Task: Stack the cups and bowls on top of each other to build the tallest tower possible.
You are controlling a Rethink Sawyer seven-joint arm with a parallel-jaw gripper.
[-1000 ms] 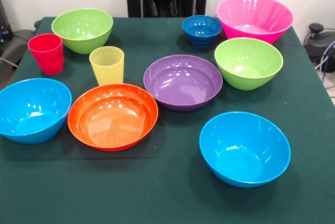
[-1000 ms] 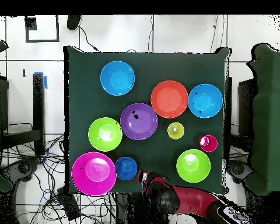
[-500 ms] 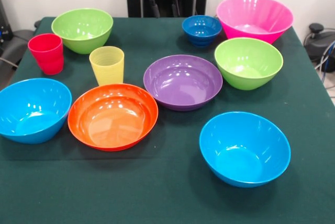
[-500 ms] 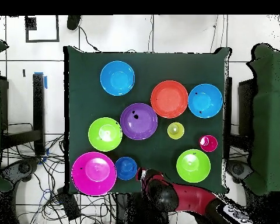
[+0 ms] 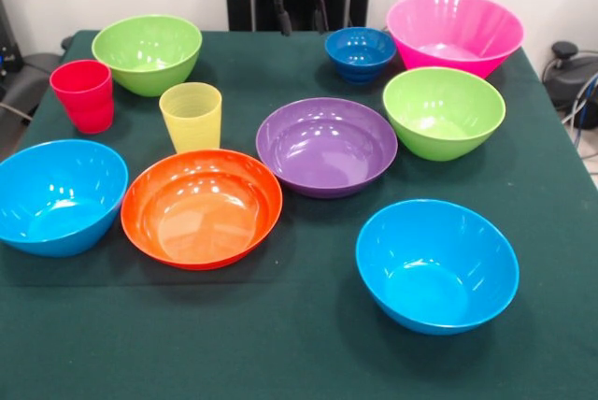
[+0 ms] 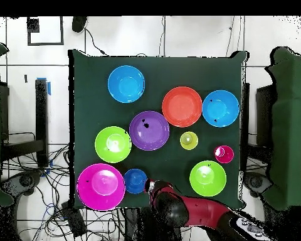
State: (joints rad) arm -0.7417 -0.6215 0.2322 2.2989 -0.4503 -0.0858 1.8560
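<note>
nothing is stacked yet: every bowl and cup sits apart on the green table (image 5: 280,344). the gripper (image 5: 301,13) hangs at the far edge, its two dark fingers spread with a gap between them, holding nothing, just beside the small dark blue bowl (image 5: 360,52), which stands close against the big pink bowl (image 5: 455,32). the purple bowl (image 5: 326,146) lies mid-table, near the orange bowl (image 5: 202,206) and the yellow cup (image 5: 192,116); the red cup (image 5: 84,94) stands well off to one side. these look like thin glossy plastic: light, stiff, likely slippery. a pinch across one wall at the rim seems the surest hold on the small bowl.
</note>
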